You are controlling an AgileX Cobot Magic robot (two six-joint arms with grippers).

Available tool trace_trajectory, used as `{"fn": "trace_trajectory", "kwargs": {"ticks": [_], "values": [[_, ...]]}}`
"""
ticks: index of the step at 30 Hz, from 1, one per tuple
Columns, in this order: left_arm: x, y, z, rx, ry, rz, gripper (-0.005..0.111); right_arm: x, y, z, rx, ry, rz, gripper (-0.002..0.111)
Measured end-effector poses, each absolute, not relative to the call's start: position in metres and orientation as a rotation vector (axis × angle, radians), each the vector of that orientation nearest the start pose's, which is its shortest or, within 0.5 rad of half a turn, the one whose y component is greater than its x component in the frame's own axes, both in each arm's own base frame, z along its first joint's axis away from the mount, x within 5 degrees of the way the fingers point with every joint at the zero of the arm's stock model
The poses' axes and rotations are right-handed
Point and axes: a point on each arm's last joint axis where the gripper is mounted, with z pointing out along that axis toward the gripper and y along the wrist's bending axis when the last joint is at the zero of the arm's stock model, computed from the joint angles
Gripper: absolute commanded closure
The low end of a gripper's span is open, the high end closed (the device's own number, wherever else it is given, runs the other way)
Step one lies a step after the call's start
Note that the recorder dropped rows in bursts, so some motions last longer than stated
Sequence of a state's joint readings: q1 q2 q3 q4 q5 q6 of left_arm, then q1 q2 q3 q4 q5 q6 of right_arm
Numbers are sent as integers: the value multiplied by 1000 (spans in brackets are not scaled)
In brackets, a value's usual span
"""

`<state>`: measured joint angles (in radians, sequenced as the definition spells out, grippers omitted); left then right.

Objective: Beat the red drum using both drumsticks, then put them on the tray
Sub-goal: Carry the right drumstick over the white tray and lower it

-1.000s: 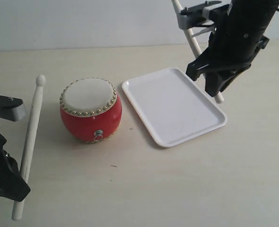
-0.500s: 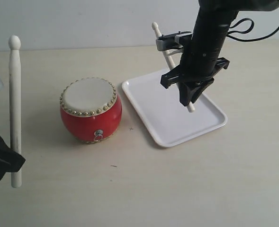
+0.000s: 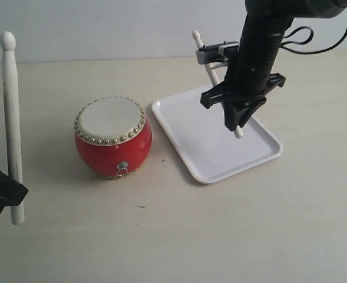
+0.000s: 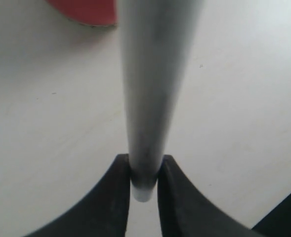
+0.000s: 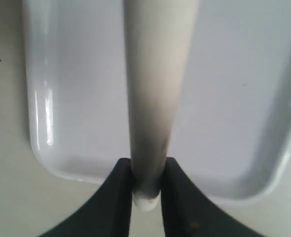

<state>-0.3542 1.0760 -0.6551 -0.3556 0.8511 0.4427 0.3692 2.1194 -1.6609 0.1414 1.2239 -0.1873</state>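
We note: left gripper [image 4: 144,173] pinches left drumstick [image 3: 11,118] upright, 9 o'clock of red drum [image 3: 113,138]. Right gripper [image 5: 146,177] pinches right drumstick [image 5: 155,74], tilted, over tray [image 3: 220,150] at drum's 3 o'clock.

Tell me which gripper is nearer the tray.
Right. The right gripper hangs directly above the tray, clamping a drumstick. The left gripper sits beyond the red drum, on the side away from the tray, holding the other drumstick upright.
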Motion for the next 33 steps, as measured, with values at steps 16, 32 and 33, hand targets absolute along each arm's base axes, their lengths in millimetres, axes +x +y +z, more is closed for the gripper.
{"fn": "trace_trajectory", "kwargs": {"ticks": [16,32,33], "values": [[163,-86,250,792,2562,-410,107,341,111,260,-637,2953,197,108],[163,-87,250,776,2564,-436,107,359,123,173,-681,3202,290,108],[163,-87,250,776,2564,-436,107,360,123,172,-688,3202,290,108]]}}
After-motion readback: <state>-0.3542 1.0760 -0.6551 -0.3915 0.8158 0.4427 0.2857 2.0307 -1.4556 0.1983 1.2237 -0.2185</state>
